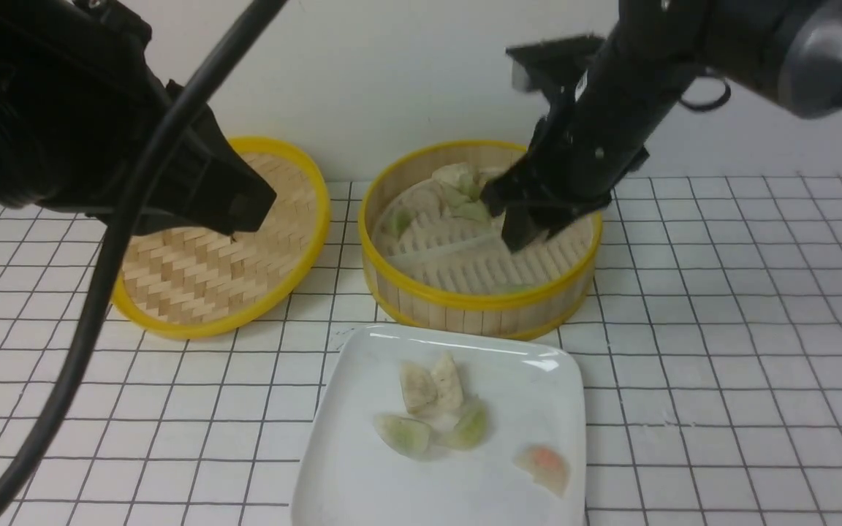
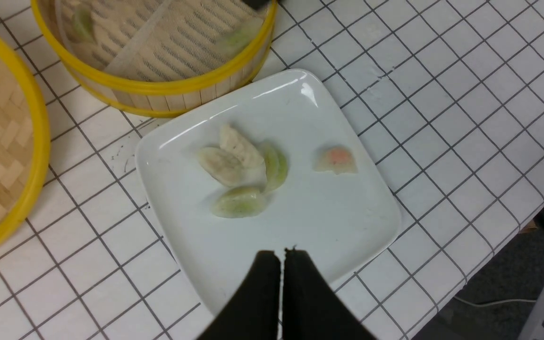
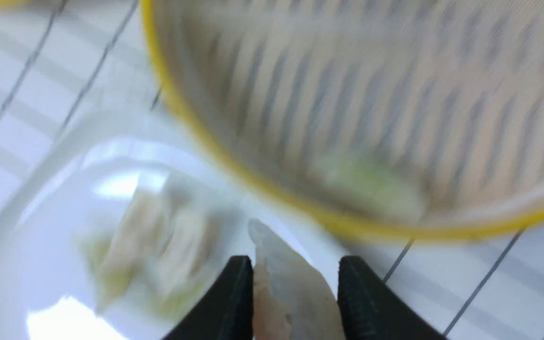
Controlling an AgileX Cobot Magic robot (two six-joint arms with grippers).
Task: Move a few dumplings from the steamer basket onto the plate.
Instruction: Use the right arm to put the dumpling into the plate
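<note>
My right gripper (image 1: 510,220) hangs over the steamer basket (image 1: 479,299), shut on a pale beige dumpling (image 3: 286,288) that sticks out between its fingers (image 3: 234,293). The right wrist view is blurred; it shows the basket rim (image 3: 347,224) and the plate (image 3: 40,174) below. Several dumplings (image 1: 461,186) lie at the basket's back. The white plate (image 1: 362,475) in front holds several dumplings (image 1: 432,387) and a pinkish one (image 1: 544,467). My left gripper (image 2: 281,255) is shut and empty, high above the table; in the front view it (image 1: 256,208) shows over the lid.
The flat woven yellow-rimmed lid (image 1: 209,270) lies left of the basket, close to it. The white gridded table runs to an edge past the plate in the left wrist view (image 2: 513,222). A thick black cable (image 1: 99,292) crosses the front view's left side.
</note>
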